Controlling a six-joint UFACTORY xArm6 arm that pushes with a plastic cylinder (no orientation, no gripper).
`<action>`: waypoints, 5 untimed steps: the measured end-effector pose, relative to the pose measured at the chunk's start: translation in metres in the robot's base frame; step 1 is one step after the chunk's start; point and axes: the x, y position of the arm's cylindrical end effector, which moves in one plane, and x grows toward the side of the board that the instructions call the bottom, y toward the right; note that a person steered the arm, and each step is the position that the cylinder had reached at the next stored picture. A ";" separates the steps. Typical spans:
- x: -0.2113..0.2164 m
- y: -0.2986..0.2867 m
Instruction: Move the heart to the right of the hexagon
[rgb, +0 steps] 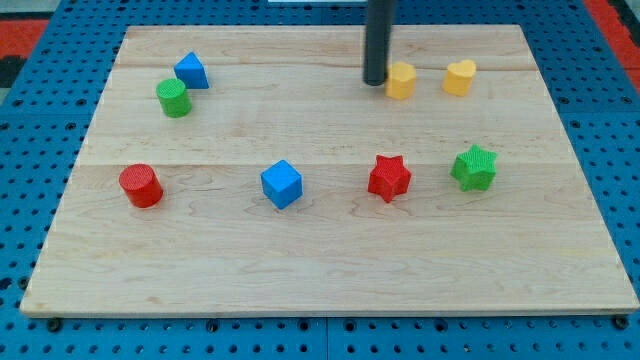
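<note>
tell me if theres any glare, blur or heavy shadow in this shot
Camera view: even, soft light, no glare on the wooden board; blocks cast only faint shadows; my tip, just left of the yellow hexagon, is slightly motion-blurred, and the yellow heart looks sharp; the rod is cropped at the view's top.

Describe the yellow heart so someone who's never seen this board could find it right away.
Look along the view's top edge of the wooden board, right of my tip. Two yellow blocks sit side by side there. The yellow heart is the right-hand one, notched on top, while the yellow hexagon sits right beside my tip.
</note>
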 end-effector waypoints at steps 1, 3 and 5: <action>0.000 0.061; -0.045 0.084; -0.019 0.152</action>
